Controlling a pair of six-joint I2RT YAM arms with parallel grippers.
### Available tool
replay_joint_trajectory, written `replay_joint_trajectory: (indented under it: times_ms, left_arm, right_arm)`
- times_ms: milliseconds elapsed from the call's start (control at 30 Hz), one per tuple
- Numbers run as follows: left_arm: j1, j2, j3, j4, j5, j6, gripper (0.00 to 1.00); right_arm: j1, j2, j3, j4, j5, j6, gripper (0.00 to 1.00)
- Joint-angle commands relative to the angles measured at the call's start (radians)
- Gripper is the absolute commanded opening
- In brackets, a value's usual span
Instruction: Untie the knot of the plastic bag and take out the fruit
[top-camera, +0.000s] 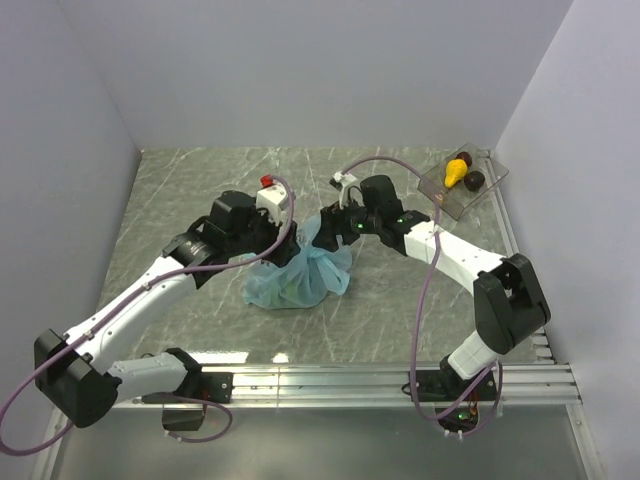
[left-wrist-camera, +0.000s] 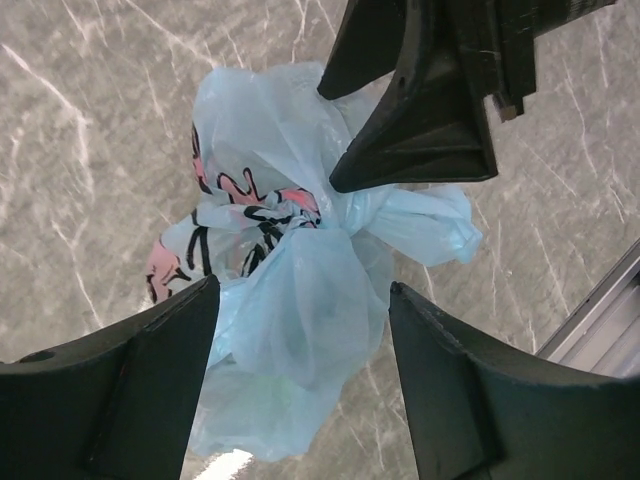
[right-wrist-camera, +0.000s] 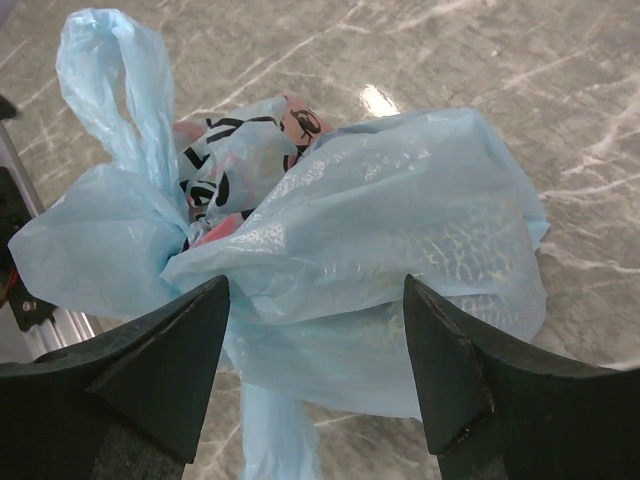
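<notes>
The light-blue plastic bag (top-camera: 298, 275) with pink-red prints lies mid-table, bunched up between both grippers. Its knot (left-wrist-camera: 290, 215) is a tight twist with a loose ear (left-wrist-camera: 425, 225) and a loop end (right-wrist-camera: 110, 80) sticking out. My left gripper (left-wrist-camera: 305, 300) is open, and a lobe of the bag hangs between its fingers without being pinched. My right gripper (right-wrist-camera: 315, 300) is open too, its fingers straddling a fold of the bag (right-wrist-camera: 400, 220) beside the knot (right-wrist-camera: 195, 235). A netted round fruit (right-wrist-camera: 470, 250) shows dimly through the plastic.
A clear rigid tray (top-camera: 440, 195) stands at the back right holding a yellow fruit (top-camera: 455, 176) and two dark round ones (top-camera: 476, 180). A metal rail (top-camera: 380, 378) runs along the table's near edge. White walls close in three sides.
</notes>
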Motion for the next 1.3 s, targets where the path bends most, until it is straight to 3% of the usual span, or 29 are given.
replay_joint_trajectory:
  times_ms: [0,233,333,433,567,633,800,1000,1100,1267]
  left_arm:
    - [0.001,0.052,0.039,0.006,0.024,-0.046,0.74]
    - [-0.024,0.113,0.008,0.013,-0.024,-0.086,0.72]
    - [-0.025,0.1,-0.026,0.028,-0.034,-0.091,0.61]
    - [-0.027,0.087,-0.059,0.057,-0.002,-0.106,0.43]
    - [-0.027,0.087,-0.089,0.071,0.017,-0.123,0.08]
    - [-0.027,0.083,-0.107,0.08,0.023,-0.129,0.01]
    - [-0.027,0.049,-0.141,0.106,0.035,-0.14,0.01]
    - [-0.028,0.03,-0.167,0.111,0.018,-0.161,0.01]
    - [-0.028,0.015,-0.193,0.129,0.026,-0.181,0.01]
    - [-0.027,0.0,-0.227,0.143,0.0,-0.215,0.01]
  right_arm:
    - [0.021,-0.006,0.023,0.07,-0.028,-0.015,0.76]
    - [0.043,-0.013,0.009,0.058,-0.041,-0.019,0.75]
    - [0.052,-0.017,-0.002,0.067,-0.042,-0.013,0.75]
    - [0.053,-0.011,-0.005,0.07,-0.039,-0.013,0.73]
    - [0.059,0.007,-0.002,0.075,-0.039,-0.009,0.65]
    - [0.063,0.01,-0.005,0.078,-0.042,-0.009,0.63]
    - [0.073,0.024,-0.005,0.063,-0.048,-0.018,0.61]
    - [0.096,0.021,-0.019,0.058,0.018,0.025,0.74]
    - [0.115,0.018,-0.034,0.078,0.08,0.057,0.75]
    - [0.156,0.046,-0.04,0.081,0.113,0.09,0.6]
